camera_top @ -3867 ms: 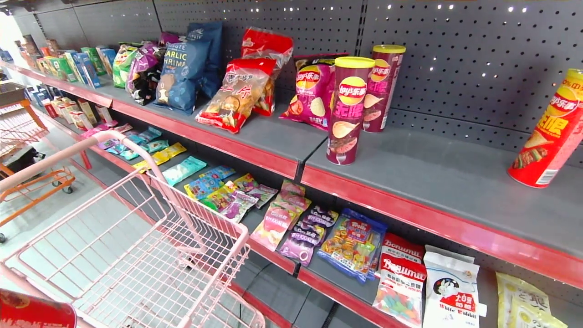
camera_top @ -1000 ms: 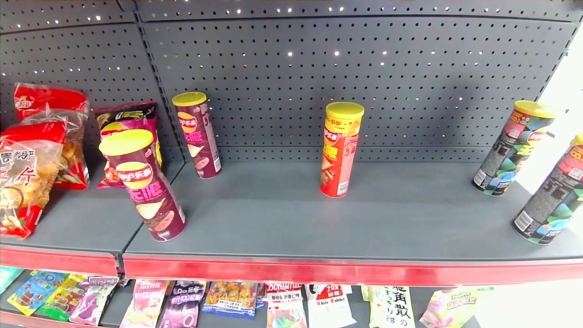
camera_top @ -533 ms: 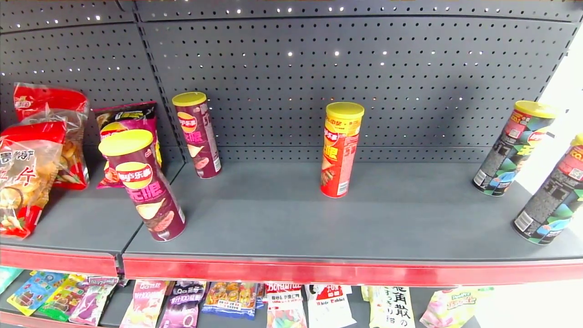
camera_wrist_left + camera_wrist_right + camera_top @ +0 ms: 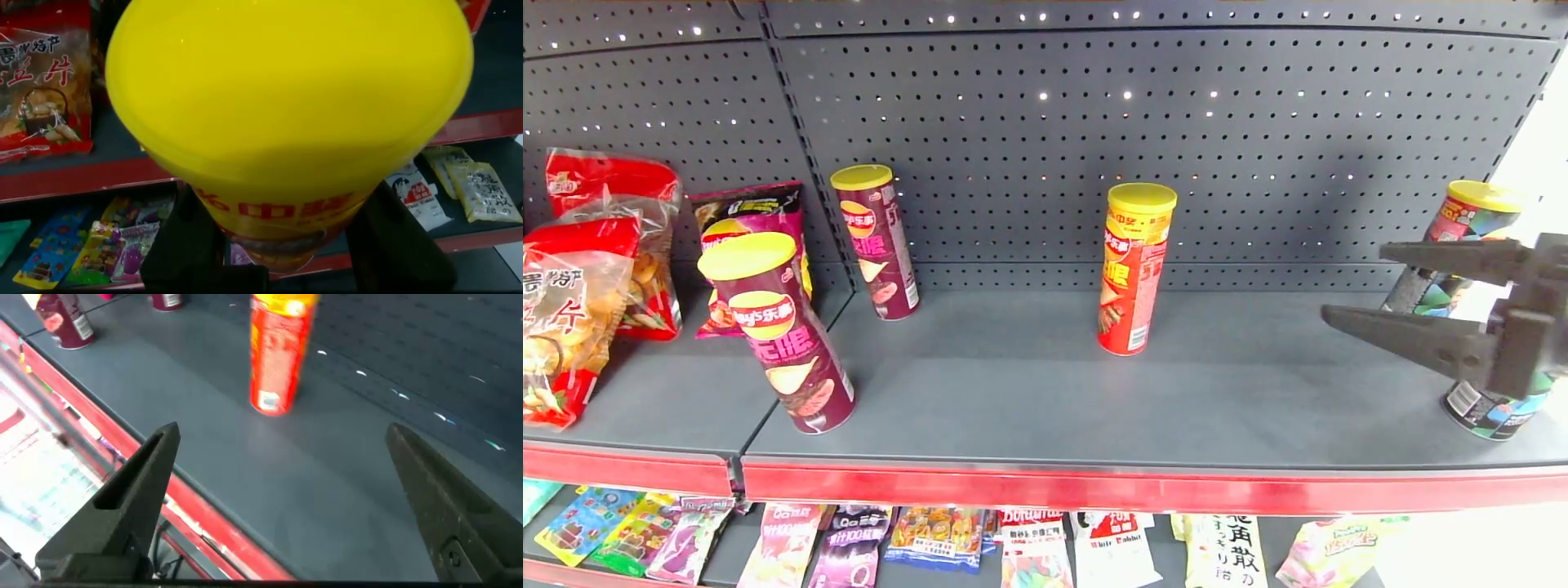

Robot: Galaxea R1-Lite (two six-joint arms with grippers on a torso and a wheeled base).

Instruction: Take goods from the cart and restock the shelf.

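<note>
While our left gripper (image 4: 298, 245) carries a red crisp can (image 4: 286, 106), its yellow lid crowds the left wrist view. The fingers seem pressed against the can's sides, though the lid hides the contact, so we judge the pinch rather than see it. The can hangs out in front of the shelf (image 4: 1029, 400), not yet on it.

Our right gripper (image 4: 1352, 280) hovers over the shelf's right end, fingers spread wide and empty, just in front of two dark patterned cans (image 4: 1486, 404). A matching red can (image 4: 1131, 269) stands mid-shelf.

We see two risks. A sideways sweep of the spread fingers could topple the dark cans. The tall carried can, if released tilted, could fall and roll off the shelf.
</note>
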